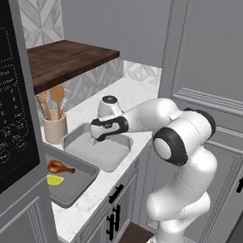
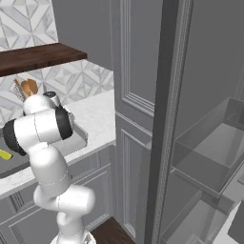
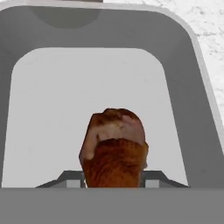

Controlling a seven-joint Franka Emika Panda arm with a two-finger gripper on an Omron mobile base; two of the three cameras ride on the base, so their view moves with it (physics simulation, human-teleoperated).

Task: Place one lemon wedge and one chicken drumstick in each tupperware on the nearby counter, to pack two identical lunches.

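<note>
We had the end effector [image 3: 113,186] clamped on a chicken drumstick [image 3: 114,146] w/ it hanging over the lighter tupperware [image 1: 112,155] on the worktop [image 1: 98,190], so best to lower near the floor, centred, before letting go.

My own forearm hides the drumstick [image 3: 114,148] in both base views. In the hand view it covers my fingertips, its lower end cut off.

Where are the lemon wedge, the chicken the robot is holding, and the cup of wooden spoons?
lemon wedge [image 1: 54,180], left base view, middle of the yellow wedge.
held drumstick [image 3: 114,151], hand view, its browned meaty end.
utensil cup [image 1: 55,128], left base view, beige side wall.
</note>
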